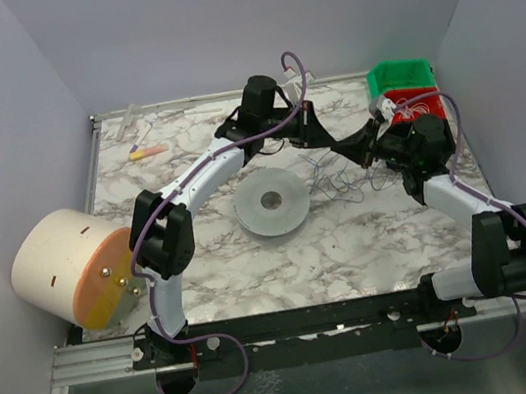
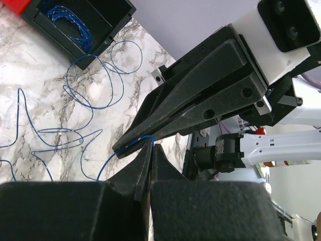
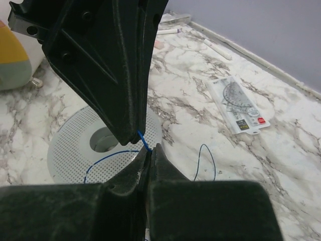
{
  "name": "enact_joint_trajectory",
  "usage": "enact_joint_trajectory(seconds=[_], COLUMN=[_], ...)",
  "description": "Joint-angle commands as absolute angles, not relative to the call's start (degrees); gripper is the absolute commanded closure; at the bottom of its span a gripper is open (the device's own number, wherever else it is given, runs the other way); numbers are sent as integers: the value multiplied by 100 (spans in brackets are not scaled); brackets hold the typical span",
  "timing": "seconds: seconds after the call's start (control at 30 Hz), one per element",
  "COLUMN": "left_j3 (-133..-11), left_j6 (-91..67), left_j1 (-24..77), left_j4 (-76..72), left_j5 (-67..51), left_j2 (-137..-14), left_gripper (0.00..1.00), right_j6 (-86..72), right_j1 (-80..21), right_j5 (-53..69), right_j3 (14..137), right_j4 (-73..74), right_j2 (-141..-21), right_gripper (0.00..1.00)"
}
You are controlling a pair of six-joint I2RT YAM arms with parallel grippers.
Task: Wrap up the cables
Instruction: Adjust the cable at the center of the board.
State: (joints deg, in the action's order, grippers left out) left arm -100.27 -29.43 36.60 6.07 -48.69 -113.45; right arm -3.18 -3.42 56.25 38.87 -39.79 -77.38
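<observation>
The cable (image 1: 336,184) is a very thin blue wire that lies in loose loops (image 2: 85,85) on the marble table (image 1: 349,243). My two grippers meet tip to tip above it, right of the white perforated disc (image 1: 271,202). The left gripper (image 2: 152,147) is shut on the wire's end. The right gripper (image 3: 150,148) is shut on the same wire, and a short blue stretch (image 3: 143,140) runs between the two tips. In the top view the left gripper (image 1: 326,140) and the right gripper (image 1: 344,149) almost touch.
A green bin (image 1: 400,77) and a red bin (image 1: 420,110) stand at the back right; a dark bin (image 2: 111,31) holds a blue coil. A packaged protractor (image 3: 235,105) lies behind the grippers. A big beige roll (image 1: 61,272) sits at the left edge, an orange pen (image 1: 147,152) at the back left.
</observation>
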Motion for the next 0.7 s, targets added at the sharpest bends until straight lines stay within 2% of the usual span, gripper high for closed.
enact_joint_trajectory(seconds=[0.0,0.67], left_j3=[-9998,-9940], left_j6=[-2953,-2960], left_j1=[3664,3703], left_j4=[506,451], left_j5=[-5050,-5100], left_j2=[-11179,-11275], left_gripper=[100,100], right_j6=[-589,-1439], right_j1=[-390,-393], right_j5=[6197,6302], right_j3=[4040,4084], right_j4=[-4119,-4544], right_j2=[-7894,-7965], right_gripper=[99,99])
